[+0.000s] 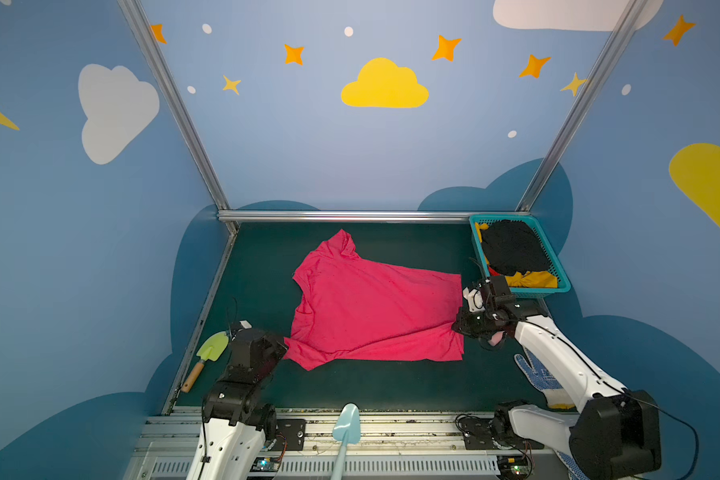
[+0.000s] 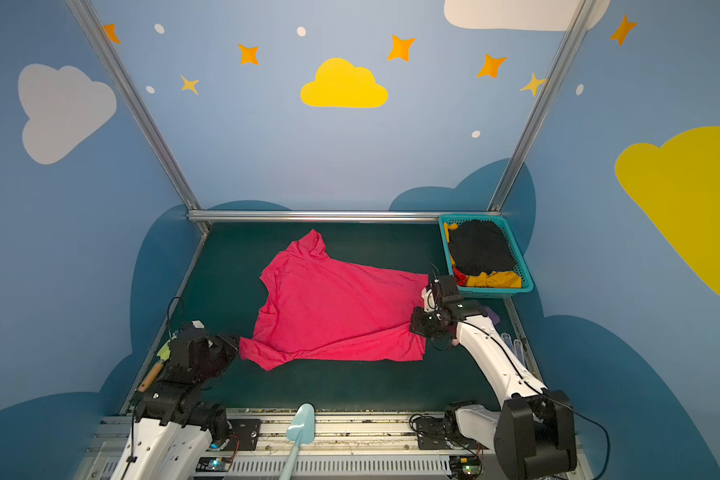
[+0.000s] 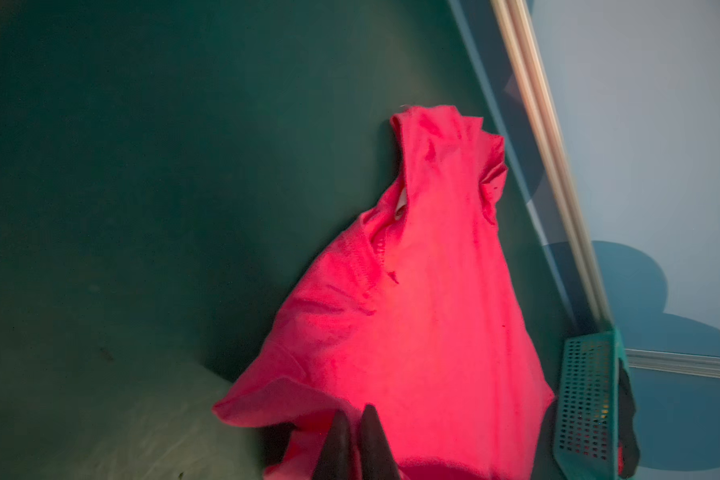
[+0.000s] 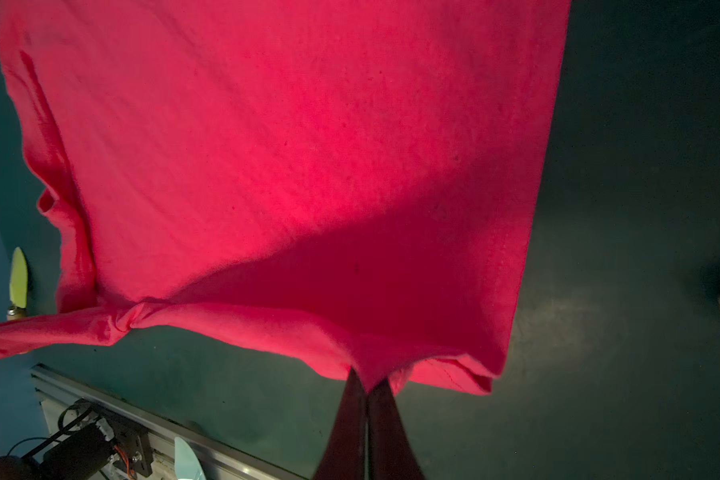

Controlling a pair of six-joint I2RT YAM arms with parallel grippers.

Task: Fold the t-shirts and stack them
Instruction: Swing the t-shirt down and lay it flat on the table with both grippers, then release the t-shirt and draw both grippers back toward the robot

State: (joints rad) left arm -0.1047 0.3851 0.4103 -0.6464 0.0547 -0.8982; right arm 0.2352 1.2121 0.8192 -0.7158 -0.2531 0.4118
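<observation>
On green mat [image 1: 350,386], pink t-shirt [image 1: 371,307] outspread

No legible text (label unreadable)

Plain pink-red t-shirt [image 1: 375,311] on a dark green desk [image 1: 267,266]
Right of it the basket [image 1: 539,293] is teal mesh, with a black t-shirt [image 1: 512,247] and a mustard-yellow t-shirt [image 1: 535,279] in it. Left of it, a trowel [image 1: 213,347] has a lime-green blade and a wood-brown handle. Nearer than it are a pale blue scoop [image 1: 347,419] and a white glove [image 1: 535,374] dotted blue. Behind it the wall [image 1: 350,166] is blue with yellow and white clouds and orange stars. The left claw [image 3: 355,413] and right claw [image 4: 366,384] look black, though the red glow leaves that unsure.
</observation>
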